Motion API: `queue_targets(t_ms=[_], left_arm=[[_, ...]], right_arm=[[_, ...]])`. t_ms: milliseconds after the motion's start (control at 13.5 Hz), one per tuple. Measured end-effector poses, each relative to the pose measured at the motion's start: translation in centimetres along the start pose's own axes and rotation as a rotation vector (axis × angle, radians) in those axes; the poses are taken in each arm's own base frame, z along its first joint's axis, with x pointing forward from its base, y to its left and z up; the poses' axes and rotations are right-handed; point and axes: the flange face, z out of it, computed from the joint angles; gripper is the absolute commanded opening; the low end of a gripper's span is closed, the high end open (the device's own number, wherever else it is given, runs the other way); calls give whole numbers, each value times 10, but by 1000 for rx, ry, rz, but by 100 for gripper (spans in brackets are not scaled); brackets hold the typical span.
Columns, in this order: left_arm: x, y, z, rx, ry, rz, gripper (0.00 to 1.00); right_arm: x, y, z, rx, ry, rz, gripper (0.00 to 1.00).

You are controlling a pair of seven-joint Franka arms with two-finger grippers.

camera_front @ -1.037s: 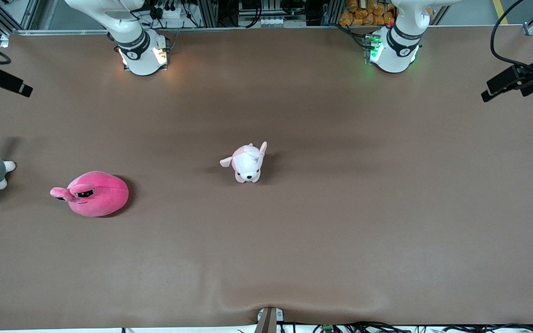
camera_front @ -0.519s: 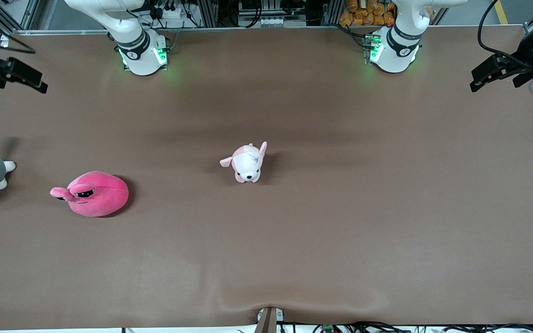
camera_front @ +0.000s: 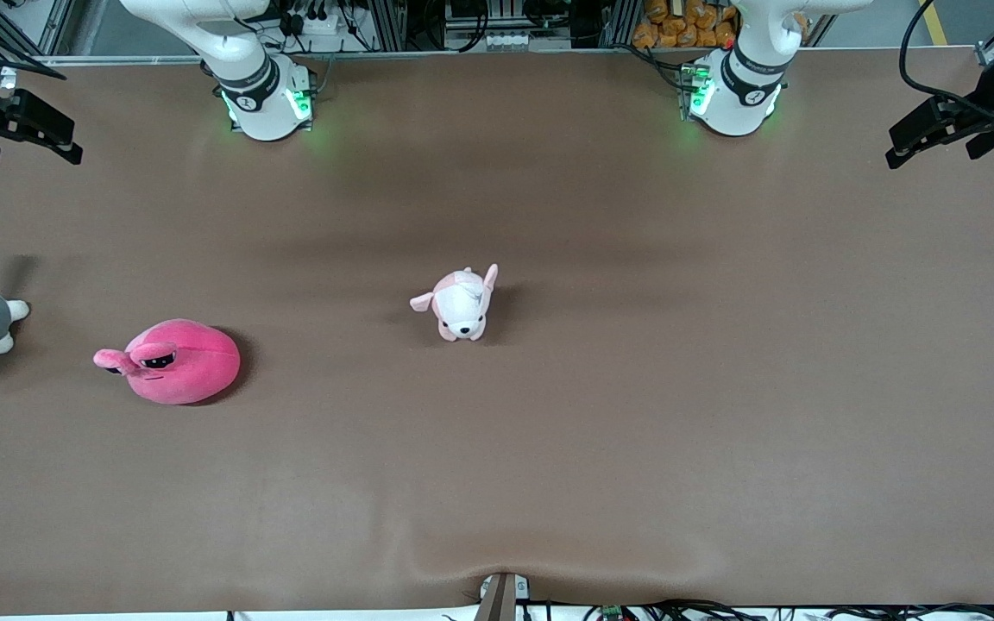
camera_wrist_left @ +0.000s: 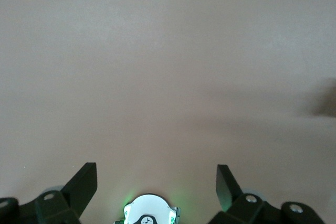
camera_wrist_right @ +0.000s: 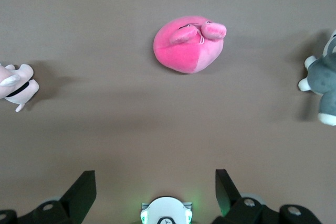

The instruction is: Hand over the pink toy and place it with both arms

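Brown table (camera_front: 600, 431), pink toy (camera_front: 178, 360) apart from jaws

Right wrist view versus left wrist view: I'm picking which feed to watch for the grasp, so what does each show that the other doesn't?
Only the right wrist view shows toys: the pink toy, part of the pale puppy plush and part of the grey-and-white plush. Only the left wrist view shows bare table with no toy in sight. Both share an open gripper, the right gripper and the left gripper, over the brown tabletop with a green-lit arm base below.
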Motion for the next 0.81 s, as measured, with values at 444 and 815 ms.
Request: queue_targets(t_ms=[444, 815], left_arm=[[-1, -11, -7, -7, 14, -20, 100], [-1, -16, -11, -10, 22, -7, 100]], right_arm=[[2, 3, -5, -3, 29, -1, 100], [3, 4, -6, -2, 39, -1, 100]])
